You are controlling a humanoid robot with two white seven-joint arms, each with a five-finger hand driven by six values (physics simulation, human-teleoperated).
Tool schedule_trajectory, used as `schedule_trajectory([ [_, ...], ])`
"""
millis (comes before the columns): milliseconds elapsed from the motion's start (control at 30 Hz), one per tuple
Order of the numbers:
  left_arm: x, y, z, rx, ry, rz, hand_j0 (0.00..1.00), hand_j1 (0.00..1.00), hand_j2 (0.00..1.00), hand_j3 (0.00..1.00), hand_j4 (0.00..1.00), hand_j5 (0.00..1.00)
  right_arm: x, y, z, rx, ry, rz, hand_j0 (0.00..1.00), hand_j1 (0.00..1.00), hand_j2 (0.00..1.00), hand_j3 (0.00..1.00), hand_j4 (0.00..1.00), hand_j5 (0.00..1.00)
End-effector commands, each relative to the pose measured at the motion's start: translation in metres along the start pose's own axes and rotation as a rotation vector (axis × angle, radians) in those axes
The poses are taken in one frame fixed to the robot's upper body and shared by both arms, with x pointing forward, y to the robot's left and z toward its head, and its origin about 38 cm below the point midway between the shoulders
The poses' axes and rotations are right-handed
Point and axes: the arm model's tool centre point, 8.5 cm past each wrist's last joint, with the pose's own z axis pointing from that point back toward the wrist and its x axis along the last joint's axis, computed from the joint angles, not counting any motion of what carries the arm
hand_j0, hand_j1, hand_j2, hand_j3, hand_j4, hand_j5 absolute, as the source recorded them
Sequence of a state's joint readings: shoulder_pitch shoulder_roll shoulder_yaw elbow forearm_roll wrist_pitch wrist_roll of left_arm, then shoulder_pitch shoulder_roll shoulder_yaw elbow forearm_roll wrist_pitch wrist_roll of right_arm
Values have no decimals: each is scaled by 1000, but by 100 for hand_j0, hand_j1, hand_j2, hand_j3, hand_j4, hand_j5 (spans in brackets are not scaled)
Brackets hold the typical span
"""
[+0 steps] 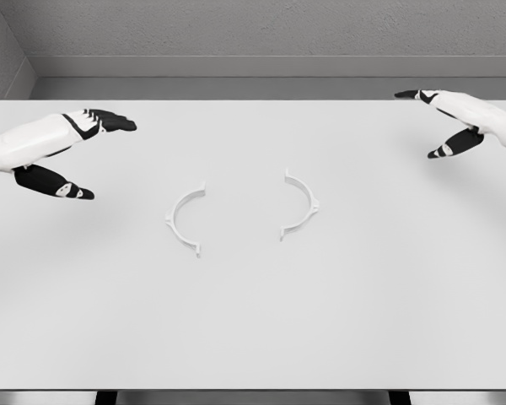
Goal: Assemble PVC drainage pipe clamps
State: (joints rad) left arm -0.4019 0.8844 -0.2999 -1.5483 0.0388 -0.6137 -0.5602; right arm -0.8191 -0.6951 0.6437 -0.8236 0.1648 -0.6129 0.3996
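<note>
Two white half-ring clamp pieces lie flat near the middle of the white table point(253, 329). The left clamp half point(183, 218) curves with its hollow side facing right. The right clamp half point(303, 205) faces it with its hollow side to the left, and a gap separates them. My left hand point(88, 156) hovers over the table's far left, well away from the left half, fingers spread and holding nothing. My right hand point(438, 124) hangs over the far right corner, also spread and empty.
A grey wall runs behind the table's far edge. Two dark table legs show below the front edge point(106, 396).
</note>
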Motion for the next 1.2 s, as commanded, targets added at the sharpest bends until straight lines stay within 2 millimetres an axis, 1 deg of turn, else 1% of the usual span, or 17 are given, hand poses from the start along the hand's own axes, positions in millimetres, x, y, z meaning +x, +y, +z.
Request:
schedule_trajectory([
  [0, 1, 3, 3, -5, 4, -7, 100, 100, 100, 100, 100, 100, 0, 0, 0, -3, -1, -6, 100, 100, 100, 100, 100, 100],
  [100, 1, 5, 2, -2, 3, -11, 100, 100, 100, 100, 100, 100, 2, 3, -2, -1, -6, -10, 100, 100, 100, 100, 100, 100],
  [200, 1, 6, 3, 1, 4, -10, 100, 100, 100, 100, 100, 100, 17, 20, -24, 20, -52, -33, 100, 100, 100, 100, 100, 100],
  [267, 2, 7, 3, 3, 2, -13, 100, 100, 100, 100, 100, 100, 32, 42, -42, 119, -91, -35, 100, 100, 100, 100, 100, 100],
  [433, 2, 7, 3, 2, 2, -14, 100, 100, 100, 100, 100, 100, 39, 47, -50, 127, -110, -39, 100, 100, 100, 100, 100, 100],
  [533, 1, 8, 3, 3, 4, -17, 100, 100, 100, 100, 100, 100, 50, 58, -61, 162, -136, -32, 100, 100, 100, 100, 100, 100],
  [667, 1, 6, 4, 3, 8, -12, 100, 100, 100, 100, 100, 100, 74, 69, -82, 204, -199, -40, 100, 100, 100, 100, 100, 100],
  [733, 0, 5, 4, 0, 11, -13, 100, 100, 100, 100, 100, 100, 82, 69, -85, 212, -220, -33, 100, 100, 100, 100, 100, 100],
  [767, -6, -2, 1, -14, 30, -20, 100, 100, 100, 100, 100, 100, 83, 69, -86, 213, -224, -31, 100, 100, 100, 100, 100, 100],
  [800, -10, -12, -15, 4, 25, -8, 100, 100, 100, 100, 100, 100, 86, 70, -87, 215, -230, -26, 100, 100, 100, 100, 100, 100],
  [833, -11, -16, -28, 8, 24, -22, 100, 100, 100, 100, 100, 100, 86, 71, -87, 221, -228, -17, 100, 100, 100, 100, 100, 100],
  [900, -9, -31, -58, 6, 9, -31, 100, 100, 100, 100, 100, 100, 89, 71, -89, 225, -233, -9, 100, 100, 100, 100, 100, 100],
  [967, -24, -37, -72, 9, 45, -14, 100, 100, 100, 100, 100, 100, 97, 77, -95, 245, -248, 7, 100, 100, 100, 100, 100, 100],
  [1000, -33, -39, -73, 5, 69, 2, 100, 100, 100, 100, 100, 100, 101, 82, -98, 262, -258, 16, 100, 100, 100, 100, 100, 100],
  [1067, -38, -35, -66, 11, 88, -2, 100, 100, 100, 100, 100, 100, 112, 86, -104, 279, -279, 50, 100, 100, 100, 100, 100, 100],
  [1133, -52, -47, -61, -2, 129, 42, 100, 100, 100, 100, 100, 100, 118, 86, -109, 283, -287, 65, 100, 100, 100, 100, 100, 100],
  [1167, -55, -53, -60, -13, 138, 57, 100, 100, 100, 100, 100, 100, 119, 87, -110, 285, -291, 65, 100, 100, 100, 100, 100, 100],
])
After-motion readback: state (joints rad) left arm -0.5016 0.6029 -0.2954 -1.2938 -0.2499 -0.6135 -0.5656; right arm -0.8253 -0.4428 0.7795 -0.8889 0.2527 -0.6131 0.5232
